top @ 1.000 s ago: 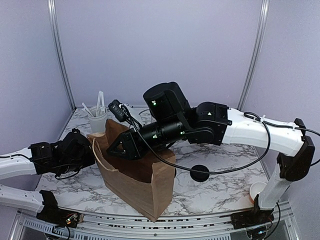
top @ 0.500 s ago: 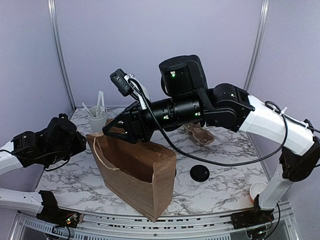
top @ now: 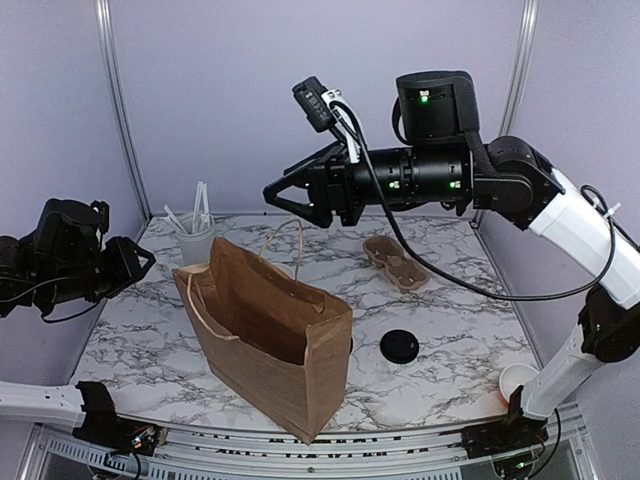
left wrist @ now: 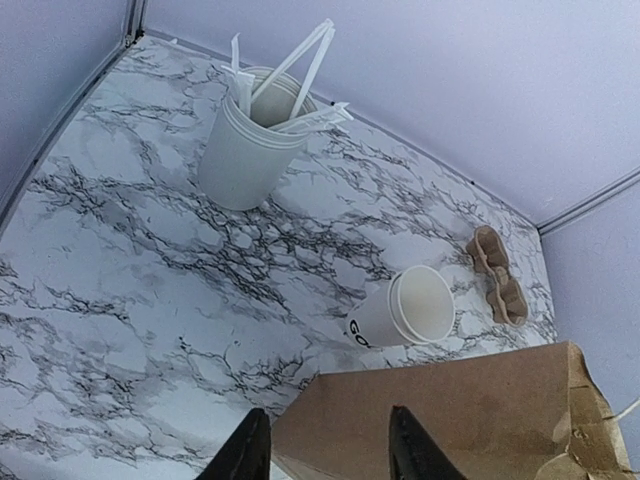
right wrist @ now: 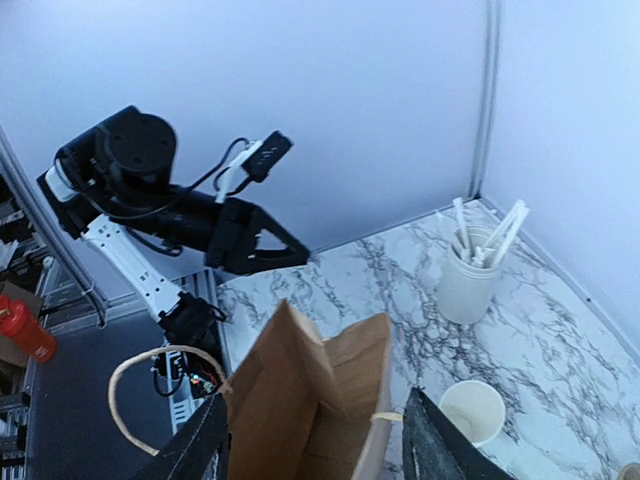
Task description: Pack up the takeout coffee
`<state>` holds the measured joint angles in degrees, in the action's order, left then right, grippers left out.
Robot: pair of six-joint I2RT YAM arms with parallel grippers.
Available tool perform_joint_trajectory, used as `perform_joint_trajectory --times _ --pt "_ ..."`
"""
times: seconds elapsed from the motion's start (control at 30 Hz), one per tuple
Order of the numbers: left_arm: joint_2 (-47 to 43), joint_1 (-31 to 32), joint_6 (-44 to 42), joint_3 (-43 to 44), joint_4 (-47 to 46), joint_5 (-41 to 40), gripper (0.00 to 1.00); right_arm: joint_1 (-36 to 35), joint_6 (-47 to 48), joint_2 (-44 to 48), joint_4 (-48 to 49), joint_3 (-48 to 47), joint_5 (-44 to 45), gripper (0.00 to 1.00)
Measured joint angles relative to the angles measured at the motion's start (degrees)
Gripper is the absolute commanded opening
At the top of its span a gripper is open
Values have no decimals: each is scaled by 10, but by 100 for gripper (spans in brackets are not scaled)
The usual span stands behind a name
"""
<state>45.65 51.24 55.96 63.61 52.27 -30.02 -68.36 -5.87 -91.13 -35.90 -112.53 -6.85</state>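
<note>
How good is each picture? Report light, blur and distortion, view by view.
Top external: even, soft light, sharp throughout, only a faint shadow at the base of the paper bag. Left wrist: crisp, the lettering on the upright lidless white cup partly readable, frame tilted. Right wrist: softer and bluish, also tilted, the right claw's fingers near-black at the bottom edge.

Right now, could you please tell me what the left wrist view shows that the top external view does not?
Only the left wrist view: a lidless white cup with black lettering, beside the paper bag. Only the top view: a loose black lid, another white cup at the near right corner, and the open right gripper above the table. Both: the bag, the tub of stirrers and the cardboard cup carrier.
</note>
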Motion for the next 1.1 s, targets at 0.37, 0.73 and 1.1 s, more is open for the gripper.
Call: perform_joint_trajectory --times 0.37,0.73,1.1 --pt "0 0 70 47 66 170 47 183 -1 112 59 217 -28 59" --pt "24 12 113 115 82 250 48 298 -25 104 113 387 -91 59" --pt "110 78 147 166 101 225 47 301 -29 102 141 429 -102 59"
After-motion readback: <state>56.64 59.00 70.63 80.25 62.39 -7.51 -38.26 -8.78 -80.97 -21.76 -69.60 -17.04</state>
